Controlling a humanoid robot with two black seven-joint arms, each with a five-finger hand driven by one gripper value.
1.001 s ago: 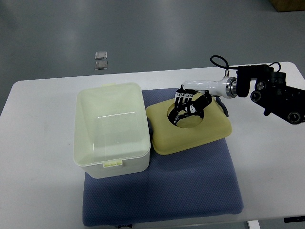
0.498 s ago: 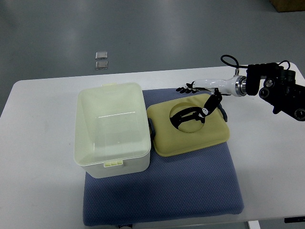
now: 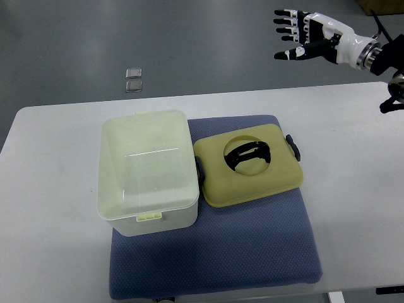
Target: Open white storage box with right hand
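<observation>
The white storage box (image 3: 148, 172) stands open on the left part of a blue mat (image 3: 214, 252), its inside empty. Its yellowish lid (image 3: 249, 165) lies flat on the mat just right of the box, with a round recess holding a black handle (image 3: 248, 154) and black clips at its sides. My right hand (image 3: 302, 35) is raised high at the top right, well above and behind the lid, fingers spread and holding nothing. The left arm does not show.
The white table (image 3: 50, 208) carries the mat. Two small squares (image 3: 134, 79) are set in the grey floor beyond the table's far edge. A brown box corner (image 3: 382, 6) shows at the top right.
My right hand has let go of the lid's handle area and lifted up and to the right, away from the table. The lid and box have stayed put.
</observation>
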